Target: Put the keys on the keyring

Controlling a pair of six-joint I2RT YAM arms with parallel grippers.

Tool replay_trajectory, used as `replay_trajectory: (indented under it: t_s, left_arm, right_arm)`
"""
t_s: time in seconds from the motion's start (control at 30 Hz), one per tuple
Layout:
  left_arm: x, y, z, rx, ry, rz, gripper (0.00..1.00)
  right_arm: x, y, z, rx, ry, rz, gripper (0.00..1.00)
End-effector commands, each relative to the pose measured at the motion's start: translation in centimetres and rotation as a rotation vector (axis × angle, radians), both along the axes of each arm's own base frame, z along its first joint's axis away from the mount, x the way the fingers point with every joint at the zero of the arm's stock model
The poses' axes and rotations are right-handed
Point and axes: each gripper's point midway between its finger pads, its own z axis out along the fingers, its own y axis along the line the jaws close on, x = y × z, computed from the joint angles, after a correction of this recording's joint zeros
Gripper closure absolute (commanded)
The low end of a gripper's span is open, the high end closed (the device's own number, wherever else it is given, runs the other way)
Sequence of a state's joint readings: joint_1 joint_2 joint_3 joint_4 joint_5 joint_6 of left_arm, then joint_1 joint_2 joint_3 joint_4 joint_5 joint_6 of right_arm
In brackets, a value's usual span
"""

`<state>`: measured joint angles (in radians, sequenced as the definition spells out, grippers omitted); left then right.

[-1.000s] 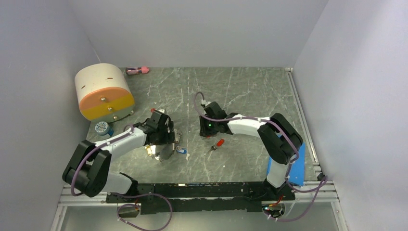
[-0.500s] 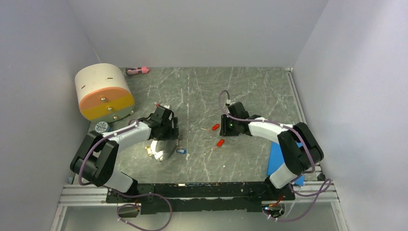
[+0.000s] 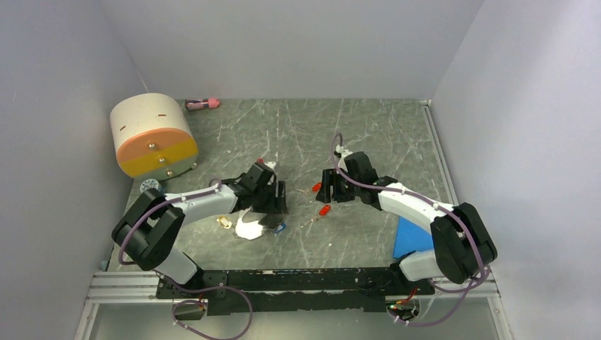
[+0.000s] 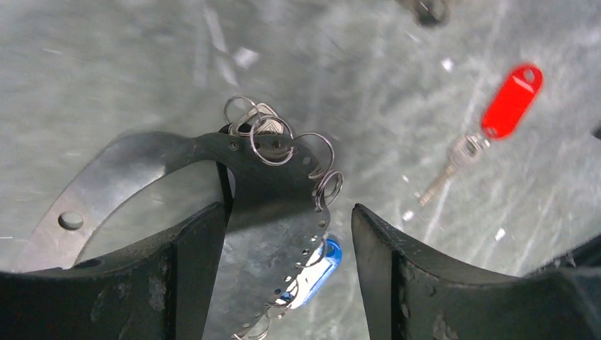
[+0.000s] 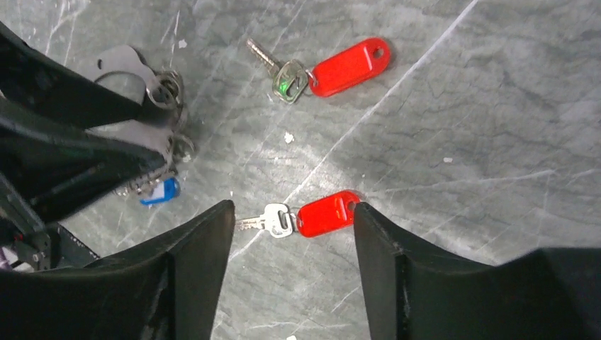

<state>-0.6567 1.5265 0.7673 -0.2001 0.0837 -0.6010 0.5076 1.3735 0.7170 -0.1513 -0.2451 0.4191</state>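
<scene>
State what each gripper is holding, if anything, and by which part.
Nothing is held. The left gripper stands open astride the keyring; the right gripper stands open over a red-tagged key lying on the table.

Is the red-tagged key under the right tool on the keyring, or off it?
Off. The red-tagged key lies flat on the table between the right tool's open fingers, well apart from the keyring.

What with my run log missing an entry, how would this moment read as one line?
left gripper: open, over keyring | right gripper: open over one red-tagged key | other red-tagged key: loose on table
</scene>
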Motion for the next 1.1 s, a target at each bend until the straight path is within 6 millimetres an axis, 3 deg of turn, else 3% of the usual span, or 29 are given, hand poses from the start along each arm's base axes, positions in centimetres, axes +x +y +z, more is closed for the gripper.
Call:
replay_trajectory:
  t_s: [0.0, 0.17, 0.27, 0.37, 0.7, 0.9, 1.07]
  left_arm:
    - [-3.5, -2.4, 0.1, -0.021, 0.065, -0.076, 0.29]
    - [-3.9, -3.4, 3.0, -0.131, 0.032, -0.067, 0.24]
    - [-3.3, -3.4, 5.4, -0.204, -0.012, -0.051, 0.20]
    - [-2.8, -2.8, 6.4, -0.289, 0.008, -0.022, 0.20]
    - [-1.8, 3.5, 6.1, -0.399, 0.078, 0.181, 0.24]
    - [-3.5, 7.3, 6.8, -0.279, 0.036, 0.284, 0.27]
    - [-5.2, 10.9, 7.1, -0.162, 0.010, 0.430, 0.32]
  right_arm:
    - [-0.3, 1.0, 1.0, 0.064, -0.046, 0.055, 0.31]
    - [-1.2, 1.7, 1.5, 0.120, -0.064, 0.105, 0.17]
    - [-1.6, 2.1, 1.9, 0.145, -0.068, 0.128, 0.14]
    - [-1.8, 2.5, 1.9, 0.156, -0.059, 0.141, 0.13]
    - [-3.1, 5.8, 0.6, 0.111, -0.016, 0.223, 0.18]
    - [-3.9, 8.5, 0.5, 0.093, -0.011, 0.281, 0.21]
    - [-3.9, 9.4, 0.7, 0.099, -0.013, 0.289, 0.25]
